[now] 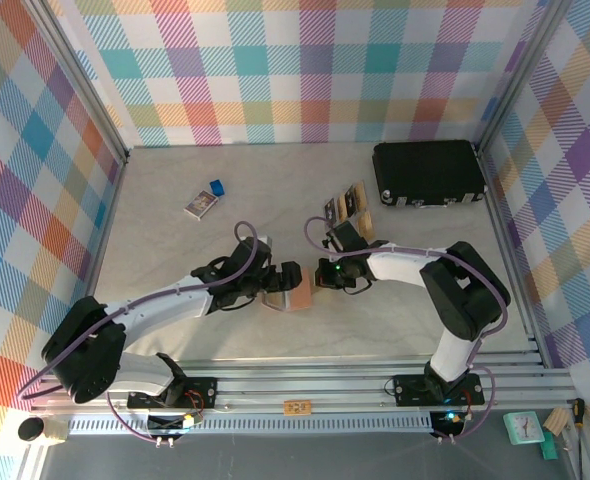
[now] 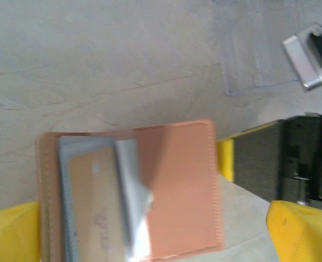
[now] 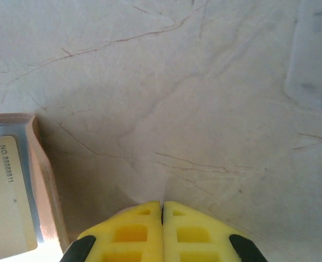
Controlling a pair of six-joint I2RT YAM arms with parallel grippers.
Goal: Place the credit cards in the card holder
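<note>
Looks mid-loading. Straddles the card holder point(image 2: 177, 185), open on the worktop point(image 2: 95, 65) with one tan card point(image 2: 90, 202) already sleeved, using the left pincer point(image 1: 273, 284), fingers apart, seemingly to steady it. Holds the right pincer point(image 3: 161, 221) pressed together, apparently empty, just beside the holder. Needs next, probably: reach back to the loose credit cards point(image 1: 347, 208) beyond the right wrist, part, pinch one edge.

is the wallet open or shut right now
Open: the wallet lies spread on the table, its grey inside showing, with a tan card tucked in.
</note>
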